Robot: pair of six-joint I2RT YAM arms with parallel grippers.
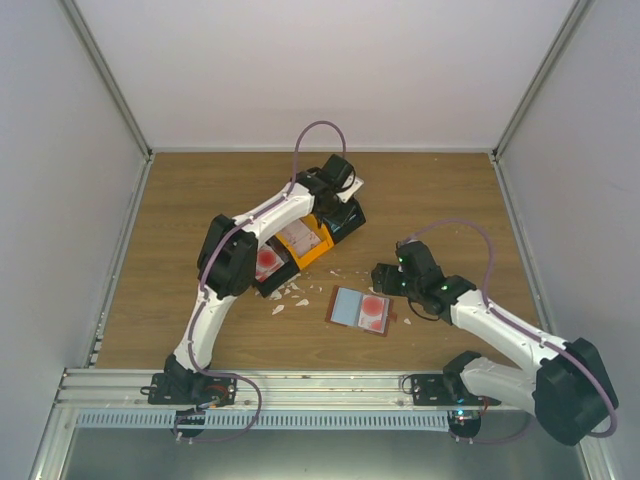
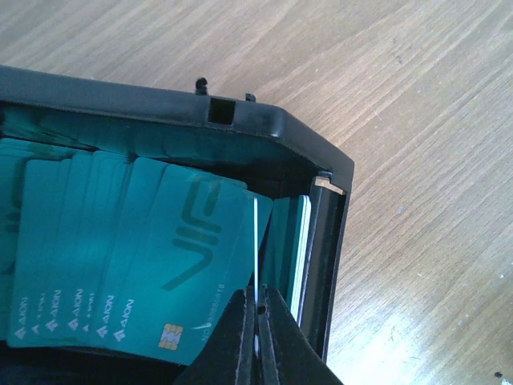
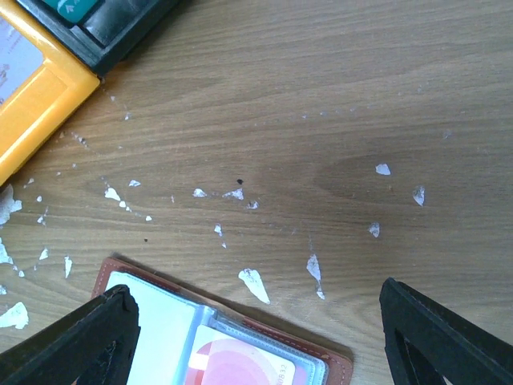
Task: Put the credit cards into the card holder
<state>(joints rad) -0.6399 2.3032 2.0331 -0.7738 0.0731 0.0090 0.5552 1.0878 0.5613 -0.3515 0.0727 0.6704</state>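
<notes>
We find a robotics lab test cell. A wood-grain bench [image 1: 440, 200] is boxed in behind and on both sides by plain white panels [image 1: 320, 70] in metal framing. An aluminium rail [image 1: 320, 385] along the bench's near edge carries the left arm [image 1: 215, 290] and the right arm [image 1: 510, 335].

the left arm [image 1: 203, 318] and right arm [image 1: 500, 327] wear white shells with chunky black joint housings. a thin purple cable [image 1: 318, 124] loops out behind each pincer. the left pincer [image 2: 256, 337] has slim tapered black fingers [image 2: 228, 349]; the right pincer [image 3: 256, 297], broad matte black wedges.
</notes>
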